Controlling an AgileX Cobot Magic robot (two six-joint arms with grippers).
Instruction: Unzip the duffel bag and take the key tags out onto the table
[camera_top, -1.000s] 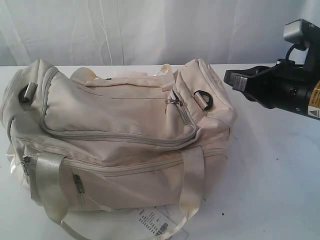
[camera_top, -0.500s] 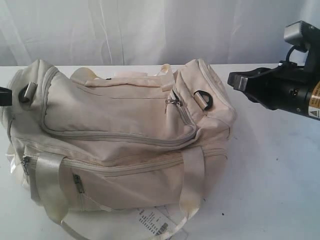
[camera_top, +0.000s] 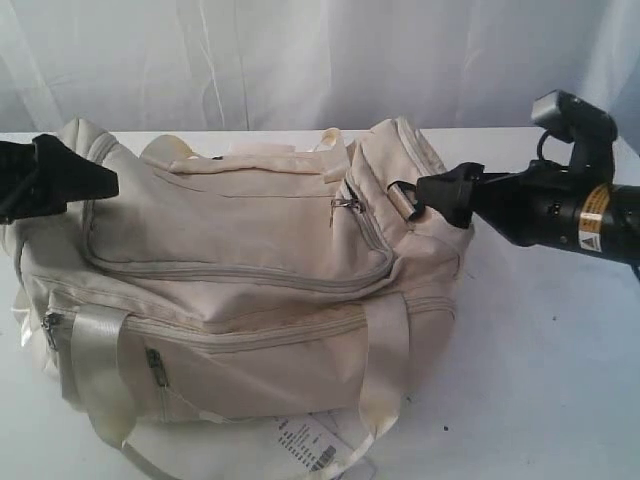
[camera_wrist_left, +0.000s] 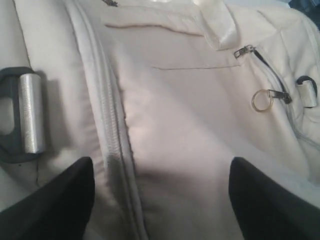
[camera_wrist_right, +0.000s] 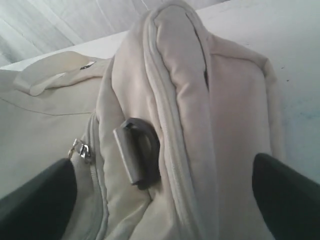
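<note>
— Two questions; where is the duffel bag (camera_top: 240, 230), and what is it made of?
— It sits on the plain white table (camera_top: 540, 380), filling the left and middle of the exterior view; soft cream fabric, puffy and creased; glossy satin straps (camera_top: 386, 360) wrap its front; the long curved zip (camera_top: 230, 273) on top looks shut.
— And the left gripper (camera_wrist_left: 161, 167)?
— Spread wide; its black fingers (camera_wrist_left: 50, 210) hover above the bag's left end, beside a dark D-ring (camera_wrist_left: 20, 120) with a silvery sleeve.
— The right gripper (camera_wrist_right: 162, 160)?
— Also spread; its blunt fingers (camera_wrist_right: 35, 205) straddle the right end near a second D-ring (camera_wrist_right: 137, 155); whether they touch, I cannot tell.
— Anything small?
— A round metal ring on a zip pull (camera_wrist_left: 261, 100); a white barcode label (camera_top: 308, 445) tucked under the front edge.
</note>
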